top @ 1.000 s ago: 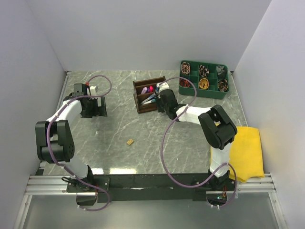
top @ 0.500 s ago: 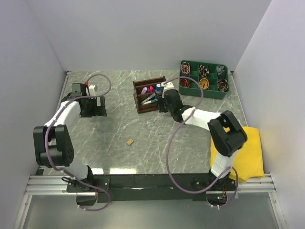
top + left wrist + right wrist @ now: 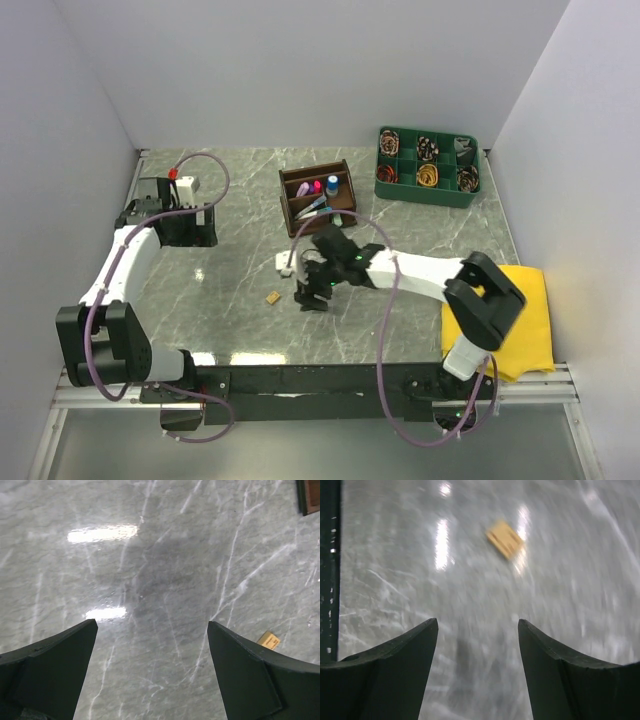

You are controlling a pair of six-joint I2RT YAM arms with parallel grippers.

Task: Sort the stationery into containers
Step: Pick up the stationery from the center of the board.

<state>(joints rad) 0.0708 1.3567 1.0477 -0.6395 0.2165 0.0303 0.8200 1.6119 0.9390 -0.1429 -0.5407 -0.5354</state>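
- The table (image 3: pixel 215 290) is polished marble, so a small flat piece may skate across it if you nudge it sideways.
- Your right arm reaches in low from the right base to the middle of the table, with its wrist tipped down at the surface.
- Your left arm stretches to the far left and takes no part in this.
- The organiser (image 3: pixel 288 210) sits at the far middle of the table with pens and markers already in its compartments.
- The left gripper (image 3: pixel 152 625) is spread wide over bare table and holds nothing.
- The right gripper (image 3: pixel 477 625) is also spread, with nothing between its fingers. It hangs just beside the eraser, and the wrist view shows the eraser ahead of the fingertips, not between them.
- The tan eraser (image 3: pixel 272 297) lies alone on the near middle of the table, well apart from the organiser. It looks light, stiff and low, so I judge it gives you little height to catch.
- Come straight down over the eraser and close across its short sides, with the fingertips nearly on the table.
- The wrist picture is blurred, so I cannot tell the eraser's exact edges.
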